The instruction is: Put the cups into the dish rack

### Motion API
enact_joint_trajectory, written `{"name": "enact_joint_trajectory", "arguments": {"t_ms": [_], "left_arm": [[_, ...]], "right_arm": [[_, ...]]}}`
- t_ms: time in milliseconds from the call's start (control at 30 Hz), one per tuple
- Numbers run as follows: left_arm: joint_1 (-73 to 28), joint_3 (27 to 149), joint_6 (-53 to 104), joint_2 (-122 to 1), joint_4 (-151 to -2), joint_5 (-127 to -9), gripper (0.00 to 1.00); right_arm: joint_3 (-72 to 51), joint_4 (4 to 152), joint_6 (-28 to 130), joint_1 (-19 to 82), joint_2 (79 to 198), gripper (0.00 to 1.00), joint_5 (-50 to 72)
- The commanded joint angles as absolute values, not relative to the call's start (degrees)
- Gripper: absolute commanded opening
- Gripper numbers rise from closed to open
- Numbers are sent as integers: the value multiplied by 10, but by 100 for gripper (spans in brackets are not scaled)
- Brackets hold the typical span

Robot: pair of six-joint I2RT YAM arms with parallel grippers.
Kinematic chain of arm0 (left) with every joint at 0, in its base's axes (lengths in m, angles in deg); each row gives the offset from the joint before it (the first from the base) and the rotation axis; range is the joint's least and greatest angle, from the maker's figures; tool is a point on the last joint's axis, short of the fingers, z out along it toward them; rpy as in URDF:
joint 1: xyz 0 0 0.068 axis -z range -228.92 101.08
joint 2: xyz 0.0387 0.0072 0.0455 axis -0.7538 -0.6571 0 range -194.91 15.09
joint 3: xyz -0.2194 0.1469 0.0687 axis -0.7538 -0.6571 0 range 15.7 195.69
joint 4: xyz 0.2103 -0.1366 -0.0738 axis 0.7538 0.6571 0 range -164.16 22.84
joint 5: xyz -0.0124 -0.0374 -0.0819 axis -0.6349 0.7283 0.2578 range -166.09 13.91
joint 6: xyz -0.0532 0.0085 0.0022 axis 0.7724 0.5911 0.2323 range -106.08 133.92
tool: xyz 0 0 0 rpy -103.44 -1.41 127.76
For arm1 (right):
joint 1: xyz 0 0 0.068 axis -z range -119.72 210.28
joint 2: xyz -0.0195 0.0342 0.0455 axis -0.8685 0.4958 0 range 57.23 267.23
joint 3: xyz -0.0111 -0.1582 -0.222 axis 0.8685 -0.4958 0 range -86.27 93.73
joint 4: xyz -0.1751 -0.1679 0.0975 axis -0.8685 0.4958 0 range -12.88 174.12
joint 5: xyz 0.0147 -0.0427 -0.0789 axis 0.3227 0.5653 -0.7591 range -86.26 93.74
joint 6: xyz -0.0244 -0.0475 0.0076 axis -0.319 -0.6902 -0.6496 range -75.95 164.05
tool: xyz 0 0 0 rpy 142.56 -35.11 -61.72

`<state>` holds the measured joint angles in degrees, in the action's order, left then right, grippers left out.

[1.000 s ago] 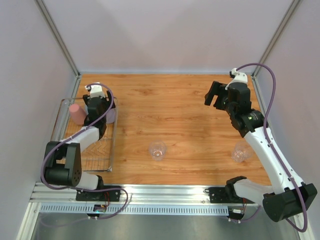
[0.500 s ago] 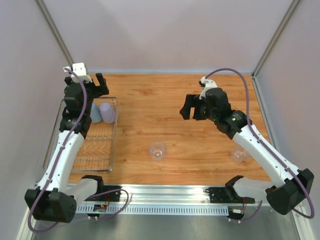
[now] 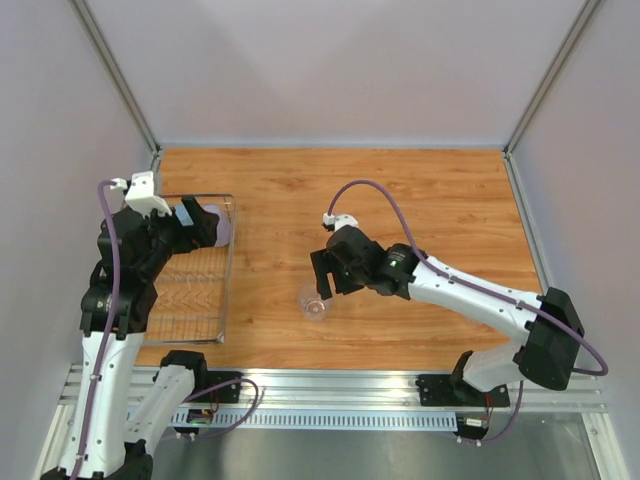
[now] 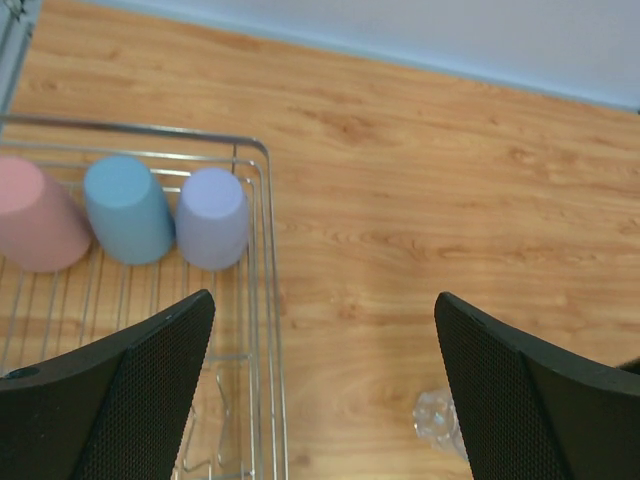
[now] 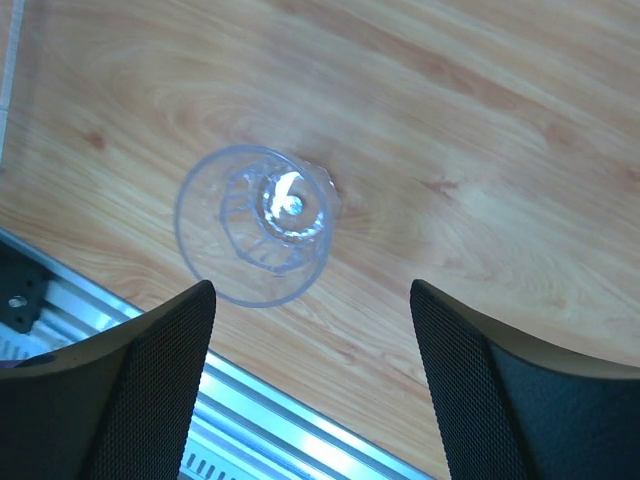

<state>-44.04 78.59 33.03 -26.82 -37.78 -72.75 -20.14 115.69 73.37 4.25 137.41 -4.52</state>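
The silver wire dish rack [image 3: 227, 300] lies at the table's left. In the left wrist view the pink cup [image 4: 35, 215], blue cup [image 4: 128, 210] and lavender cup [image 4: 212, 217] stand upside down side by side at the far end of the rack [image 4: 252, 150]. My left gripper [image 3: 198, 226] hangs open and empty above the rack's far right part. One clear cup [image 3: 316, 302] stands upright on the wood mid-table. My right gripper [image 3: 322, 282] is open just above it; the clear cup [image 5: 255, 222] lies ahead of the left finger, untouched. The other clear cup is hidden.
The lavender cup [image 3: 222, 228] peeks out beside the left gripper. The aluminium rail [image 5: 250, 420] along the table's near edge shows at the lower left of the right wrist view. The right arm stretches across the table's right half. Grey walls enclose the table on three sides.
My left arm has pulled back from the cups in the rack and risen. My right arm has swung left and down from the back right to the middle clear cup.
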Motion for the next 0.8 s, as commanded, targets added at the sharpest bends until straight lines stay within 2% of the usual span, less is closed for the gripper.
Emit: {"name": "enact_joint_trajectory", "arguments": {"t_ms": [0,133,300,400,433,467,500,533,667,767], "left_arm": [[-442,785,351,-248,-289,-698,100],[-442,796,351,-233,-250,-696,100],[-440,814,343,-226,-215,-701,100],[-440,814,344,-212,-205,-707,100],[-440,813,344,-207,-205,-706,100],[-440,812,344,-200,-205,-706,100],[-440,811,344,-199,-202,-706,100],[-440,813,342,-195,-201,-704,100],[-440,830,367,-206,-189,-678,100],[-440,842,448,-216,-198,-637,100]], "right_arm": [[-224,1155,763,32,1386,81,-107],[-250,1110,774,32,1405,70,-110],[-238,1076,774,21,1465,64,-125],[-233,1058,768,18,1495,56,-129],[-230,1059,768,18,1502,45,-142],[-226,1065,767,17,1520,40,-152],[-215,1073,771,17,1526,13,-161],[-211,1094,774,18,1532,1,-183],[-198,1111,783,23,1501,1,-189],[-210,1066,815,52,1414,0,-137]]}}
